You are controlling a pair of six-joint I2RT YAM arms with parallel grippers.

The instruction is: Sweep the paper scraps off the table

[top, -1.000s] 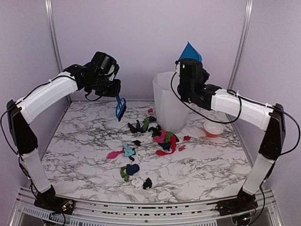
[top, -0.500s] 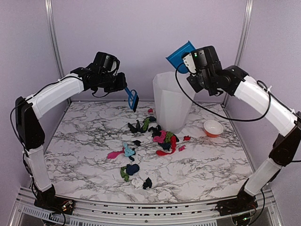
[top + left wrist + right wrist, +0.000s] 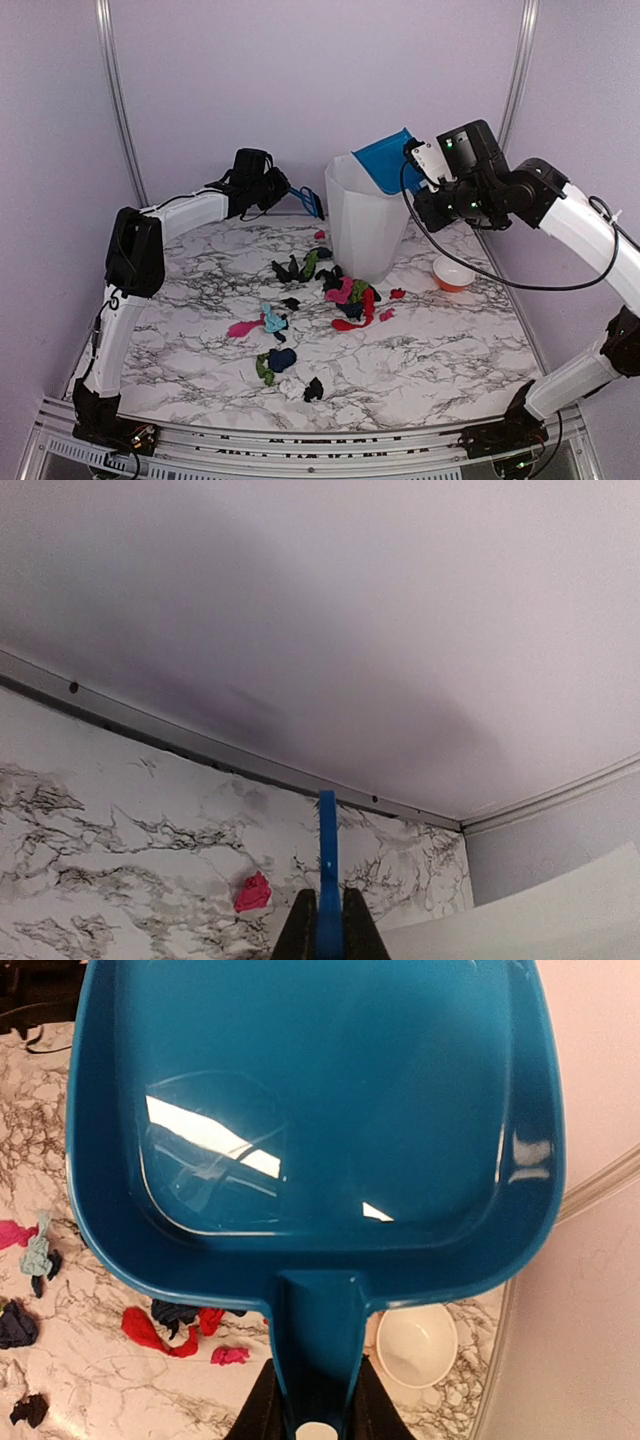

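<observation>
The brush shows only as a thin blue strip seen edge-on, and its bristles are hard to make out. The blue dustpan hides part of the white bin under it. The left pincer is squeezed tight on the brush. The right pincer is clamped on the dustpan's handle, up by the bin's rim. The paper scraps lie in the middle of the table, beside the bin.

Plain pale pinkish-lilac walls close in three sides, joined at an upright aluminium post at eleven o'clock and a second post at one o'clock. A slotted aluminium rail edges the marble-patterned table at six o'clock. Light is soft and even, with faint shadow on the back wall.
</observation>
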